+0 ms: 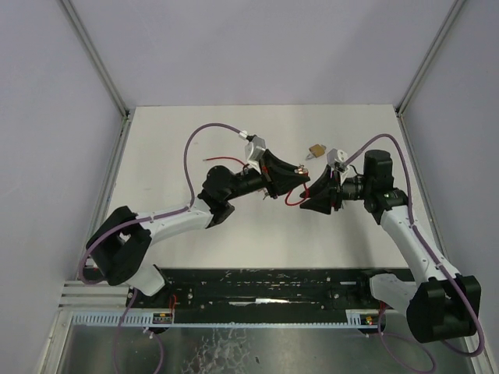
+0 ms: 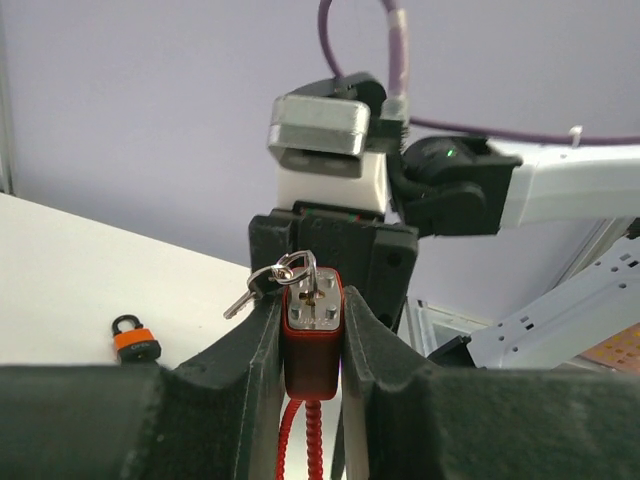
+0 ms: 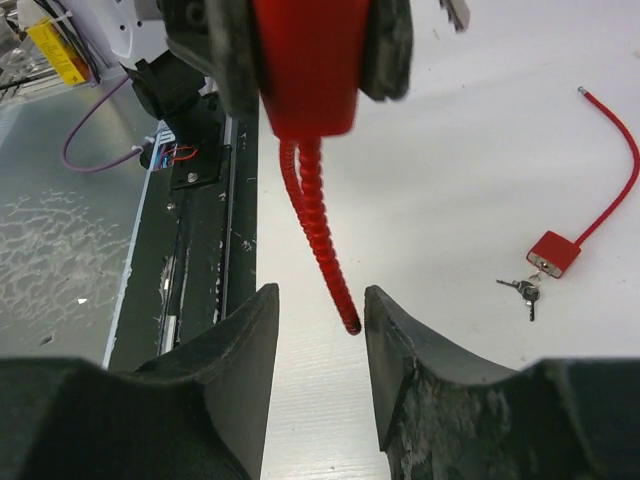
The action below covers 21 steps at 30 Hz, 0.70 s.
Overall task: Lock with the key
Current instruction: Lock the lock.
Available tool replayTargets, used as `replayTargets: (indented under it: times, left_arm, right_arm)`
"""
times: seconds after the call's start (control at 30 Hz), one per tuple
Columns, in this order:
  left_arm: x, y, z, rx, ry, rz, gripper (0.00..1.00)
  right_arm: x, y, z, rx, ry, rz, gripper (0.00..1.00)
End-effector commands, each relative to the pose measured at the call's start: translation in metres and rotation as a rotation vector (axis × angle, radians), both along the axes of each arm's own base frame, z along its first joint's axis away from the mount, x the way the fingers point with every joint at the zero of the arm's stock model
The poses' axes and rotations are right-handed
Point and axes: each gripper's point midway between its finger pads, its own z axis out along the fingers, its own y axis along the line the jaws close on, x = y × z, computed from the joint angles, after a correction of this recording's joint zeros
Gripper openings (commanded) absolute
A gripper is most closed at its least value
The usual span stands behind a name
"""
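A red padlock (image 2: 312, 345) is clamped upright between the pads of my left gripper (image 2: 312, 308), which is shut on it. A key (image 2: 308, 278) on a ring sits in its metal face, and a second key hangs off to the left. Below the body (image 3: 305, 60) the lock's red ribbed cable (image 3: 318, 220) hangs down. Its free end (image 3: 348, 325) sits between the fingers of my right gripper (image 3: 320, 300), close to the right finger. The right gripper is open and faces the left gripper (image 1: 279, 178) over the middle of the table.
Another red cable lock (image 3: 553, 252) with keys (image 3: 522, 290) lies on the white table. A small orange-and-black padlock (image 2: 133, 340) and a brass padlock (image 1: 316, 149) also lie there. A black rail (image 1: 265, 284) runs along the near edge.
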Motion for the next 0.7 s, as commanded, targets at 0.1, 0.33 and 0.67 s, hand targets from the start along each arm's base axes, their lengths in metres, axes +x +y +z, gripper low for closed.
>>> replayTargets:
  times: [0.1,0.33,0.67]
  left_arm:
    - [-0.006,0.015,0.035,-0.162,-0.049,0.005,0.0]
    - [-0.001,0.015,0.027,-0.157,-0.022,0.027,0.0]
    - [0.002,0.005,0.011,-0.139,0.023,-0.009,0.0]
  right_arm:
    - [0.013,0.014,0.023,0.112,-0.005,-0.031,0.38]
    - [0.001,0.015,0.044,0.21,-0.062,-0.016,0.29]
    - [0.006,0.016,0.044,0.204,-0.028,-0.034,0.04]
